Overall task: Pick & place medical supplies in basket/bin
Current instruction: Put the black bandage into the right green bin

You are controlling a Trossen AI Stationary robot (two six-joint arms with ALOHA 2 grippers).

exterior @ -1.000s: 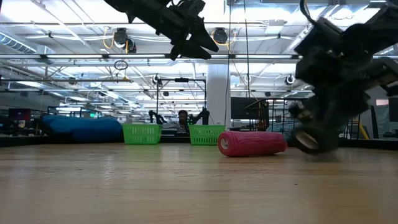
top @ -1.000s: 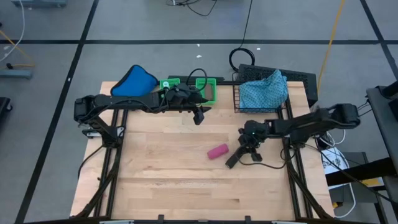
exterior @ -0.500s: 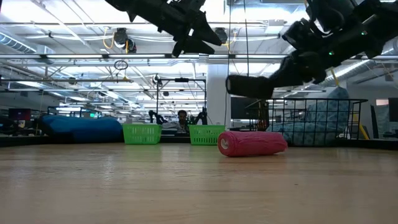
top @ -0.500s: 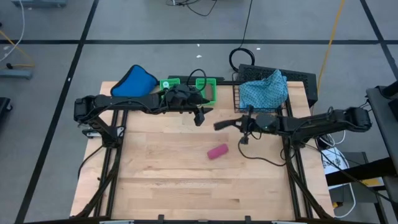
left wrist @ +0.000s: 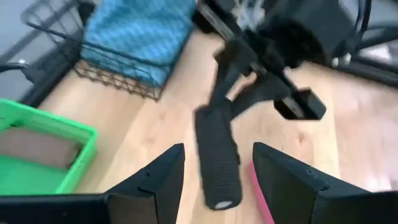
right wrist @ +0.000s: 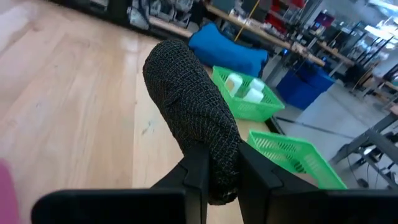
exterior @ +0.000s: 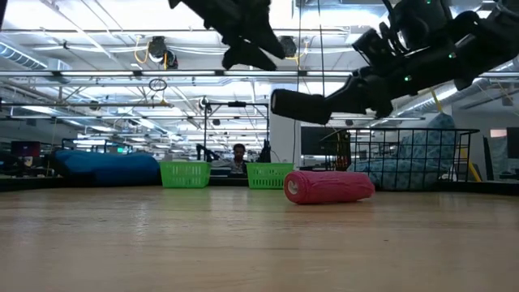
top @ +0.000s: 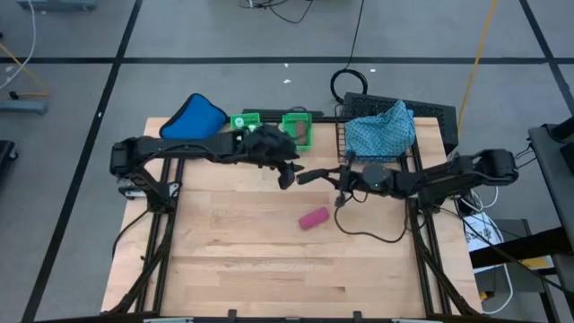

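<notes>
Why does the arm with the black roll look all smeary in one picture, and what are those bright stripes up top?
In the left wrist view, the right gripper and black roll look smeared, likely motion blur; the left fingers stay sharp. In the low view, the bright stripes are ceiling lights, so the arms show as dark shapes while the pink roll is well lit.

The wooden table (top: 233, 260) carries a pink roll (top: 313, 218) mid-board; two green bins (top: 299, 133), blue pouch (top: 193, 117) and black basket (top: 342, 144) along the far edge.
</notes>
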